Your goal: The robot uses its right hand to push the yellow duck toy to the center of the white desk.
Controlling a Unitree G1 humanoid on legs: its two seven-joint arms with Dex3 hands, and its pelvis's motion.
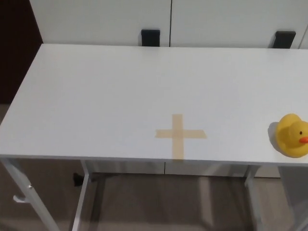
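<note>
A yellow duck toy [292, 135] with an orange beak stands on the white desk [120, 91] at the far right, close to the front edge and partly cut by the picture's right border. A tan tape cross [179, 134] marks the desk surface near the front middle, well to the left of the duck. Neither of my hands shows in the head view.
Behind the desk stands a white wall panel with two black brackets [150, 37] [284, 39]. The desk's front edge runs just below the cross. White metal legs [82, 202] and brown floor show underneath. A dark area lies at the far left.
</note>
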